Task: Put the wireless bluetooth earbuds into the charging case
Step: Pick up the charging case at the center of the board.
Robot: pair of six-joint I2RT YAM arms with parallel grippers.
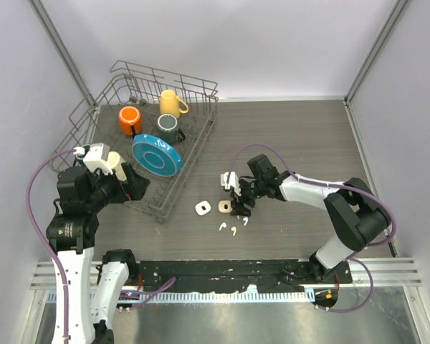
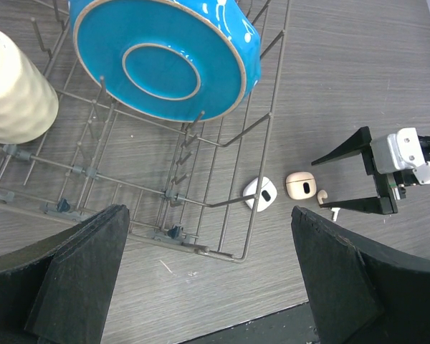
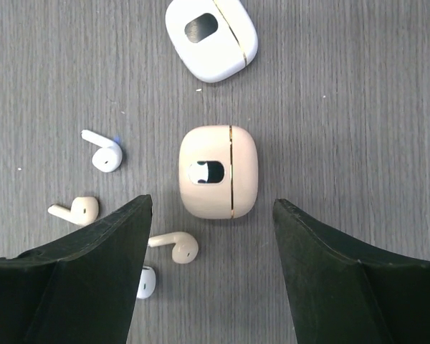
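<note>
Scattered toward the near edge of the grey wood-grain table (image 1: 308, 143): four tiny white and cream stemmed plastic earbuds (image 3: 104, 154), outside the closed beige rounded-square case (image 3: 217, 172) and closed white case (image 3: 211, 36). Poised open astride the beige case: right gripper (image 3: 211, 199). Spread wide: left gripper (image 2: 208, 211). Held in grey wire dish rack (image 1: 107, 100): blue plate (image 1: 158, 155), mugs (image 1: 130, 119).

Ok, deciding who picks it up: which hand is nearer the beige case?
Right. The right hand hovers just above the beige case; the left hand sits far off at the dish rack.
</note>
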